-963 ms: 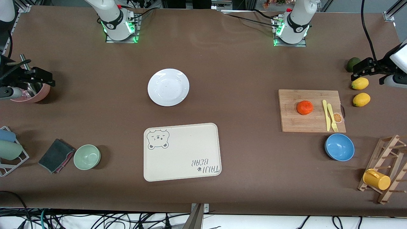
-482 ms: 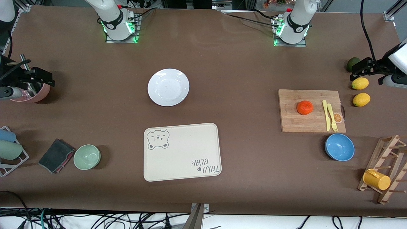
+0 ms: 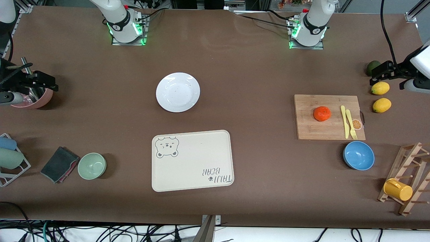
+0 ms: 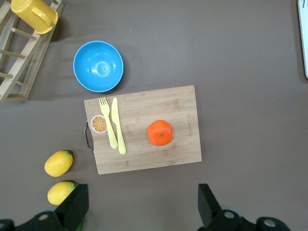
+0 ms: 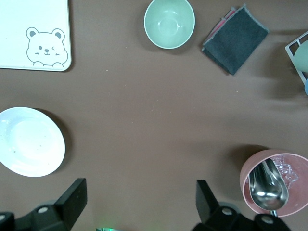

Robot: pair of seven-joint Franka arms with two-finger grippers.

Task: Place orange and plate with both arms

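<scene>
Bear tray (image 3: 192, 160), blue bowl (image 3: 358, 155), lemons (image 3: 380, 88).

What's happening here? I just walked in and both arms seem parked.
Nothing is being handled yet. The orange sits on the wooden cutting board beside a yellow knife and fork, and the white plate lies bare on the table, farther from the front camera than the bear-print tray. The left pincer hangs open over the lemons at its end of the table; the right pincer hangs open over the pink bowl at the other end.
</scene>
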